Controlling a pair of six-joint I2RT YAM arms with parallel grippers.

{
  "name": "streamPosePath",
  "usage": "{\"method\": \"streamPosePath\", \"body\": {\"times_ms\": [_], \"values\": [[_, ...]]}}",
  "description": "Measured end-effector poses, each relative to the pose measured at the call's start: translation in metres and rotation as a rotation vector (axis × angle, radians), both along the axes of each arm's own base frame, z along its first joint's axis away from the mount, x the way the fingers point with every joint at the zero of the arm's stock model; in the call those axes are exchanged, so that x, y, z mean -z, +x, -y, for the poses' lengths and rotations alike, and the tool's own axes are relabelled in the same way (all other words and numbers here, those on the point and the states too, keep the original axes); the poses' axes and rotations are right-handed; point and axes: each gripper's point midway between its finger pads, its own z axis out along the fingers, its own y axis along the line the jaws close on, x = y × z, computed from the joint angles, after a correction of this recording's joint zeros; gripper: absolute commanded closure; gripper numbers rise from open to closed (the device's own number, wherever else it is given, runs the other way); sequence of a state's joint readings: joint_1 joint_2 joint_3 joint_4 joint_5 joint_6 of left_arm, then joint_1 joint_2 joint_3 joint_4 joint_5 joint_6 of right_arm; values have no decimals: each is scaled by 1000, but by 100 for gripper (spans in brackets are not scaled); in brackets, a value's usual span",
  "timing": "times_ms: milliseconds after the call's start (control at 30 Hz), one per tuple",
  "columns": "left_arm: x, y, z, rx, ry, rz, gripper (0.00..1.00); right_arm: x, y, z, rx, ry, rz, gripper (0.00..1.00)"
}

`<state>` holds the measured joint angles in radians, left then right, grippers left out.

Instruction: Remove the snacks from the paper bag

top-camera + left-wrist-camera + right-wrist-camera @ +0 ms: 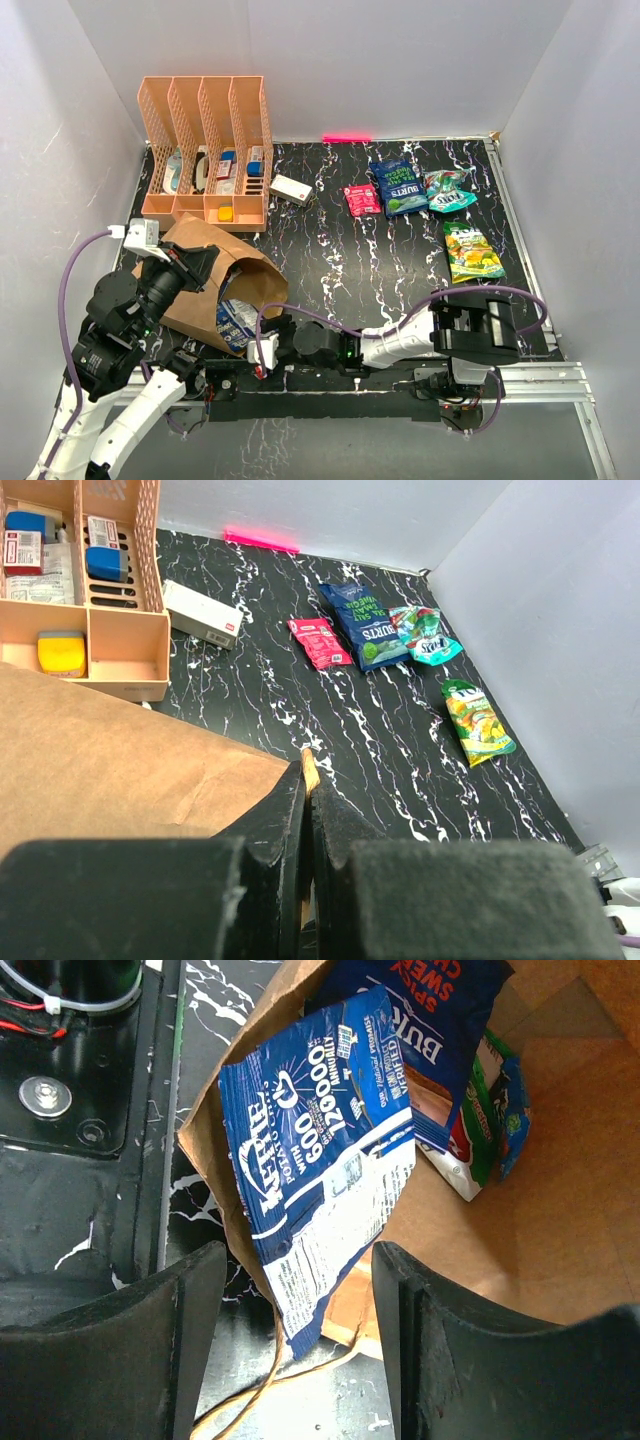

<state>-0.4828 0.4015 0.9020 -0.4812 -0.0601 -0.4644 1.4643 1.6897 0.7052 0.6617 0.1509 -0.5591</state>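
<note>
The brown paper bag [200, 300] lies on its side at the front left, mouth toward the arm bases. My left gripper [197, 266] is shut on the bag's upper edge; in the left wrist view a sliver of brown paper [311, 771] sticks out between the closed jaws [308, 785]. My right gripper [263, 351] is open at the bag's mouth. In the right wrist view a dark blue chip bag [320, 1160] hangs out of the mouth between the open fingers [300, 1300], not gripped. Another blue bag [440, 1030] and a green-teal packet [495, 1110] lie deeper inside.
Four snacks lie at the back right: a pink-red packet [361, 199], a dark blue bag [398, 187], a teal bag [447, 190] and a green-yellow bag [472, 250]. An orange mesh rack [205, 150] stands back left with a small white box [291, 189] beside it.
</note>
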Motion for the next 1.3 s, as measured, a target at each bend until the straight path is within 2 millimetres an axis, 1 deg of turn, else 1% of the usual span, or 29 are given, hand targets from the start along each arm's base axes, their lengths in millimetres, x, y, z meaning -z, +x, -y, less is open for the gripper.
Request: {"method": "streamPosePath", "body": {"times_ms": [200, 300, 467, 633, 667, 767, 900, 1000, 1033, 1100, 1167, 1300], "values": [[-1, -2, -1, 0, -3, 6, 100, 2, 4, -3, 9, 3, 21, 38], [-1, -2, -1, 0, -2, 6, 100, 5, 5, -9, 13, 11, 27, 39], [0, -2, -1, 0, -1, 2, 100, 17, 11, -21, 25, -12, 54, 55], [2, -3, -1, 0, 2, -3, 100, 16, 15, -37, 33, -14, 77, 58], [2, -3, -1, 0, 2, -4, 100, 15, 17, -39, 40, -10, 82, 61], [2, -3, -1, 0, 2, -3, 100, 18, 22, -44, 64, -13, 99, 76], [2, -2, -2, -3, 2, -3, 100, 19, 30, -42, 102, -23, 122, 85], [2, -2, -2, -3, 5, -2, 100, 12, 32, -35, 122, -10, 124, 90], [2, -2, -2, -3, 6, -2, 100, 7, 32, -30, 129, -2, 123, 92], [2, -2, -2, -4, 5, -2, 100, -8, 33, -22, 144, 28, 113, 92], [2, -2, -3, -6, 6, -2, 100, -28, 32, -16, 155, 72, 94, 92], [1, -2, -3, -8, 5, 0, 100, -82, 26, 3, 163, 202, 21, 92]]}}
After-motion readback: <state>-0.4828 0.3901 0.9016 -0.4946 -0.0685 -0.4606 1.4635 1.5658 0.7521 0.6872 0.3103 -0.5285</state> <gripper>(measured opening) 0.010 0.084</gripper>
